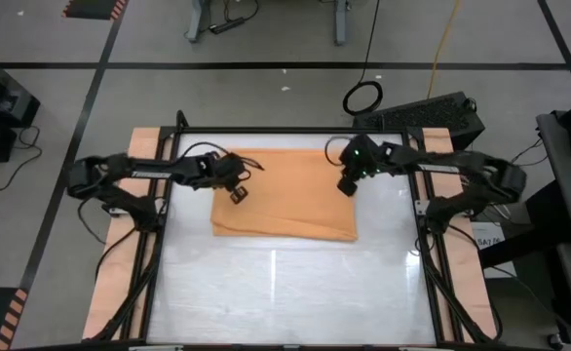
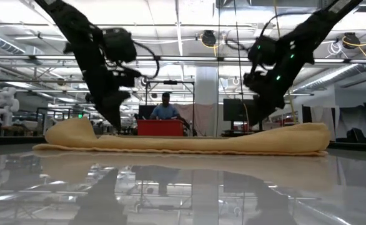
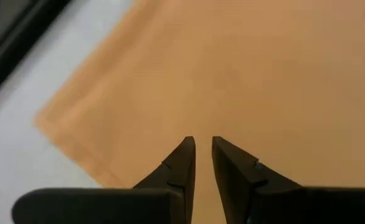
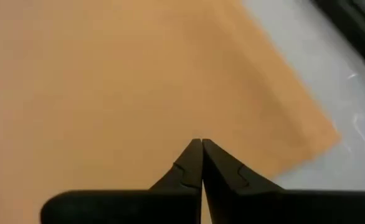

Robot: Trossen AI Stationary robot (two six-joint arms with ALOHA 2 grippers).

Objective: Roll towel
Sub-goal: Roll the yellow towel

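The orange-tan towel (image 1: 285, 195) lies flat on the far half of the white tabletop (image 1: 285, 292). In the low view (image 2: 189, 142) it is a low strip with both ends bulging up a little. My left gripper (image 1: 239, 195) stands over the towel's left part, pointing down, its fingertips a narrow gap apart (image 3: 201, 142). My right gripper (image 1: 347, 187) stands over the towel's right part, pointing down, with its fingertips shut together (image 4: 202, 142). Both wrist views show plain towel cloth (image 3: 245, 74) (image 4: 108, 74) just beyond the fingertips. No tag shows. My left gripper points down at the towel's left part (image 3: 201, 118), near its left edge; the fingertips do not touch the cloth. My right gripper points down at the towel's right part (image 4: 201, 118) with shut fingers; it does not touch the cloth.
The black frame rails (image 1: 169, 195) run along the table's left, right and far sides, close to the towel's far edge. Bare white tabletop lies on the near side of the towel. A person (image 2: 165, 107) sits far back in the room.
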